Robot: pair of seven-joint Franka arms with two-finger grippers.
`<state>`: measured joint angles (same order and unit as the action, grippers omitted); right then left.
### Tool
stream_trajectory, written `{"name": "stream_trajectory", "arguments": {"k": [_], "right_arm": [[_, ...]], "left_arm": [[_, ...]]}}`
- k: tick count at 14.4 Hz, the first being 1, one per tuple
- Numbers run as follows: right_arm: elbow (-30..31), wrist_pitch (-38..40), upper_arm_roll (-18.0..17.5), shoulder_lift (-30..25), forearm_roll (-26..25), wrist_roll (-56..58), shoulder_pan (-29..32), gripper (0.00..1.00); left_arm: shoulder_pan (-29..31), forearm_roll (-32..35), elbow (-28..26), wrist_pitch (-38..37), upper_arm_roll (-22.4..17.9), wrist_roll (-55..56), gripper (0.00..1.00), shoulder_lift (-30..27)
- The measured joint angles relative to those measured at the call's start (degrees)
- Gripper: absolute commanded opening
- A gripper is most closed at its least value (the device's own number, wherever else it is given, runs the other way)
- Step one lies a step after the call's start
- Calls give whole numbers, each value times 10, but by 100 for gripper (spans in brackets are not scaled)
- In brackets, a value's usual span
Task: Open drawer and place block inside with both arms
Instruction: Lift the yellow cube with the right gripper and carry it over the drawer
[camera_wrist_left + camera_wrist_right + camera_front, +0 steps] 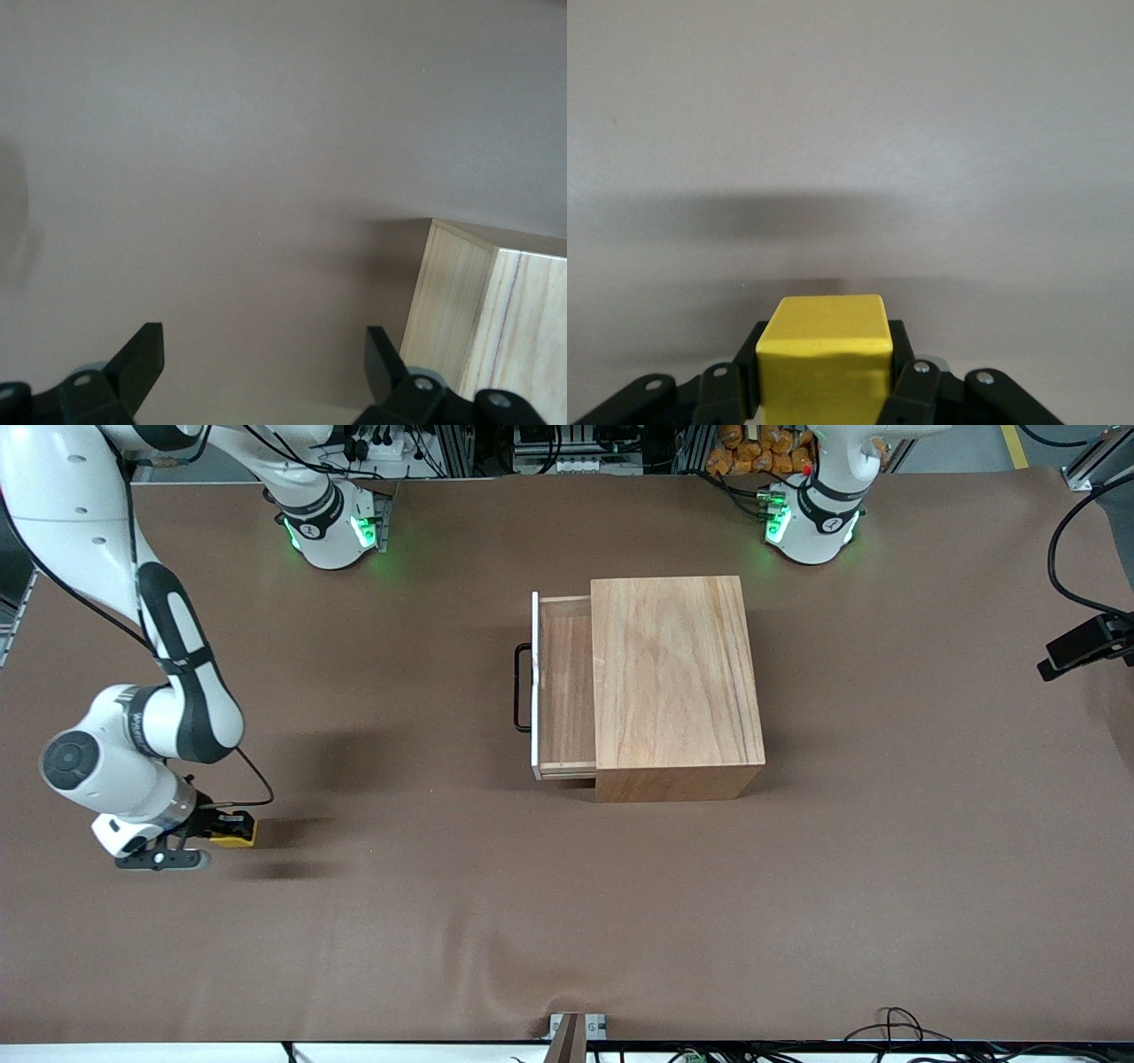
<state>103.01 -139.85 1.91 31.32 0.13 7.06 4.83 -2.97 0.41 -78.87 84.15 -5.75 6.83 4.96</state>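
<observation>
Block [824, 354] sits btwn the right gripper [215, 825] fingers [912, 390], clenched on it from both sides, low at the brown table [567, 921] near the right arm's end, well apart from the wooden box [675, 682]. In right wrist view the yellow cube fills the gap, one face up, pads touching its side faces.

Drawer [564, 691] is pulled partway out of the box, toward the right gripper's end; white front edge and black wire handle [521, 688] face that way. Tray interior bare wood.

Left gripper [264, 359] is released, fingers spread wide, high above the table and well away from the box; arm waits, mostly out of front view.

Surface: brown mat w/ soft wrinkles. Arm bases [332, 527] glow green; cables and racks along the room edge.
</observation>
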Motion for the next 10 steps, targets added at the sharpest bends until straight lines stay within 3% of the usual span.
{"name": "stream_trajectory", "arguments": {"k": [5,10], "right_arm": [[-10,20,0,-39,0,0,15,8],[-20,99,-4,-66,0,0,16,8]], "left_arm": [[-1,0,-6,-2,5,0,100,-17],[-1,-1,-9,-2,25,0,100,-19]]}}
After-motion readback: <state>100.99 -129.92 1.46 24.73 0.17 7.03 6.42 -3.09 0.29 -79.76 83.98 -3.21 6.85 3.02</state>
